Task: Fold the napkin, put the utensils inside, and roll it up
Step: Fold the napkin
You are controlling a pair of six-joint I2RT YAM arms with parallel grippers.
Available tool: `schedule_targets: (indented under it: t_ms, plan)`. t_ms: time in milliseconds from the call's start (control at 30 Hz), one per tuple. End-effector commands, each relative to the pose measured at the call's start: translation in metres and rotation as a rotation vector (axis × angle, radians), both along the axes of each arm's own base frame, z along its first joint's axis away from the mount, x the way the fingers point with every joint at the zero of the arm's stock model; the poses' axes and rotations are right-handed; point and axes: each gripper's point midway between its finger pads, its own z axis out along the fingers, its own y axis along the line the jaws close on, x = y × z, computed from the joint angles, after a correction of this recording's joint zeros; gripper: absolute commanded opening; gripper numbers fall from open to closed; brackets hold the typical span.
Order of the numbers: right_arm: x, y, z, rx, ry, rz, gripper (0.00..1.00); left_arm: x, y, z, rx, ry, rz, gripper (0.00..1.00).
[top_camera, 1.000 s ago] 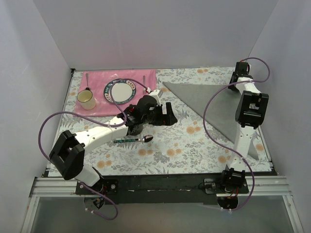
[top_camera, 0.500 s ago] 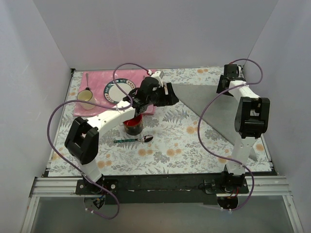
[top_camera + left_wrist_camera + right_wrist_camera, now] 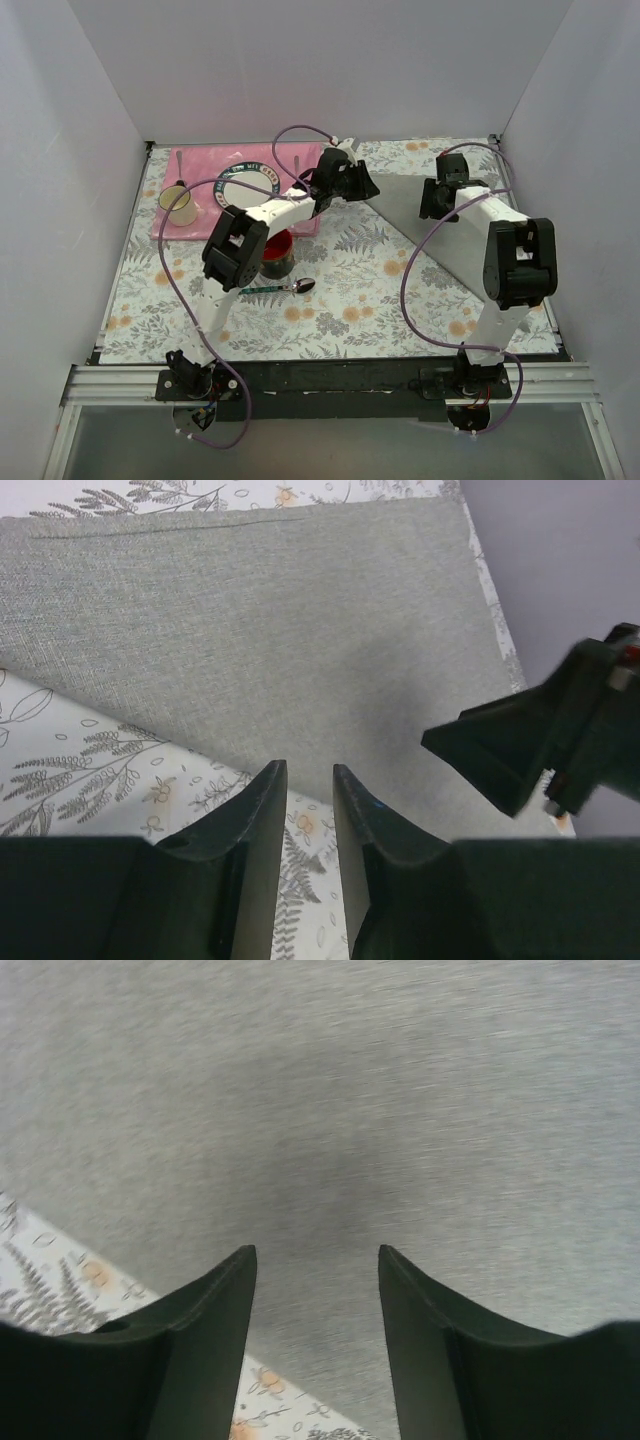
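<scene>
- Slim utensil with a dark green patterned handle and silver head [image 3: 281, 287] lies alone on the floral tablecloth [image 3: 350, 312], well apart from the cloth.
- Dark red round bowl [image 3: 276, 256] sits just behind it.
- Plain grey napkin [image 3: 398, 203] lies flat as a triangle, right of centre.
- Left gripper [image 3: 305, 771]: jaws only a narrow slit apart, nothing between them, over the napkin's lower edge.
- Right gripper [image 3: 316, 1253]: jaws moderately apart, empty, above the grey cloth.
- Far left: pink rectangular placemat [image 3: 200, 163] with a round plate [image 3: 236, 186] and a cream mug [image 3: 180, 207].
</scene>
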Motion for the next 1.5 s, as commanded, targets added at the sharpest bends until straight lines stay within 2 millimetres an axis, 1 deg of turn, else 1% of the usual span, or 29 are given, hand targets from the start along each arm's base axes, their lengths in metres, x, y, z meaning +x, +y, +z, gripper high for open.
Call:
schedule_targets:
  t_ms: [0, 33, 67, 100, 133, 200, 233, 300, 333, 367, 433, 467, 533, 567, 600, 733, 767, 800, 900, 933, 967, 1000, 1033, 1100, 1133, 1200, 1300, 1400, 1467]
  plan:
    - [0.003, 0.033, 0.018, 0.124, -0.053, 0.099, 0.54, 0.031, -0.007, 0.02, -0.046, -0.123, -0.008, 0.24]
    - [0.0, 0.035, 0.015, 0.125, -0.043, 0.105, 0.53, 0.038, -0.004, 0.015, -0.039, -0.132, 0.001, 0.24]
    - [-0.002, 0.035, 0.016, 0.126, -0.044, 0.107, 0.5, 0.046, -0.004, 0.019, -0.044, -0.146, 0.011, 0.24]
    - [-0.003, 0.039, 0.02, 0.143, -0.056, 0.12, 0.5, 0.051, -0.003, 0.001, -0.029, -0.127, 0.017, 0.24]
    - [-0.007, 0.041, 0.015, 0.153, -0.055, 0.13, 0.49, 0.058, 0.001, -0.001, -0.028, -0.127, 0.027, 0.24]
    - [-0.011, 0.044, 0.018, 0.17, -0.067, 0.142, 0.46, 0.065, 0.006, -0.01, -0.016, -0.117, 0.044, 0.24]
    - [-0.016, 0.044, 0.014, 0.175, -0.054, 0.145, 0.45, 0.071, 0.012, -0.021, -0.002, -0.105, 0.068, 0.24]
    - [-0.02, 0.044, 0.009, 0.175, -0.051, 0.141, 0.43, 0.075, 0.017, -0.03, 0.0, -0.1, 0.083, 0.25]
    - [-0.024, 0.048, 0.007, 0.199, -0.044, 0.147, 0.42, 0.081, 0.023, -0.036, 0.008, -0.094, 0.103, 0.25]
    - [-0.033, 0.045, -0.003, 0.197, -0.019, 0.132, 0.41, 0.082, 0.025, -0.04, 0.013, -0.089, 0.109, 0.25]
    - [-0.042, 0.036, -0.012, 0.17, -0.001, 0.074, 0.41, 0.087, 0.033, -0.052, 0.019, -0.072, 0.13, 0.26]
    - [-0.051, 0.032, -0.017, 0.157, 0.005, 0.056, 0.41, 0.09, 0.035, -0.055, 0.016, -0.081, 0.135, 0.27]
    - [-0.06, 0.022, -0.023, 0.124, 0.011, 0.013, 0.41, 0.095, 0.039, -0.063, 0.029, -0.087, 0.147, 0.27]
    - [-0.063, 0.019, -0.021, 0.121, -0.001, 0.004, 0.41, 0.095, 0.039, -0.074, 0.044, -0.081, 0.143, 0.27]
    - [-0.072, 0.015, -0.027, 0.11, 0.017, -0.006, 0.41, 0.096, 0.04, -0.077, 0.054, -0.083, 0.14, 0.28]
    - [-0.084, 0.004, -0.022, 0.072, 0.01, -0.035, 0.41, 0.095, 0.039, -0.072, 0.058, -0.085, 0.124, 0.28]
    - [-0.085, 0.003, -0.014, 0.068, -0.006, -0.038, 0.42, 0.095, 0.04, -0.07, 0.054, -0.086, 0.123, 0.28]
    - [-0.085, -0.001, -0.01, 0.051, -0.011, -0.053, 0.42, 0.094, 0.038, -0.059, 0.043, -0.099, 0.115, 0.28]
    - [-0.092, -0.019, 0.002, 0.022, -0.024, -0.115, 0.43, 0.092, 0.034, -0.04, 0.009, -0.108, 0.104, 0.29]
    - [-0.1, -0.031, 0.0, 0.018, -0.011, -0.156, 0.44, 0.091, 0.032, -0.033, -0.001, -0.114, 0.101, 0.29]
    - [-0.103, -0.036, 0.004, 0.022, -0.029, -0.176, 0.44, 0.09, 0.03, -0.028, -0.01, -0.118, 0.102, 0.29]
    - [-0.108, -0.046, 0.003, 0.017, -0.031, -0.216, 0.44, 0.088, 0.026, -0.023, -0.019, -0.12, 0.095, 0.29]
    - [-0.119, -0.058, -0.004, 0.011, -0.013, -0.257, 0.44, 0.084, 0.02, -0.015, -0.03, -0.127, 0.082, 0.29]
    - [-0.132, -0.071, -0.007, 0.008, 0.002, -0.313, 0.44, 0.078, 0.013, -0.008, -0.037, -0.136, 0.068, 0.29]
    - [-0.14, -0.082, -0.012, 0.01, 0.016, -0.358, 0.43, 0.07, 0.004, -0.003, -0.042, -0.14, 0.053, 0.29]
    - [-0.159, -0.094, -0.024, -0.007, 0.056, -0.42, 0.43, 0.058, -0.006, -0.004, -0.048, -0.124, 0.033, 0.29]
    - [-0.184, -0.112, -0.036, -0.011, 0.094, -0.533, 0.41, 0.028, -0.034, -0.003, -0.044, -0.124, -0.028, 0.29]
    - [-0.195, -0.112, -0.044, 0.051, 0.094, -0.575, 0.4, 0.009, -0.045, -0.017, -0.025, -0.111, -0.057, 0.29]
    - [-0.197, -0.113, -0.042, 0.063, 0.086, -0.605, 0.4, 0.005, -0.048, -0.025, -0.016, -0.094, -0.065, 0.29]
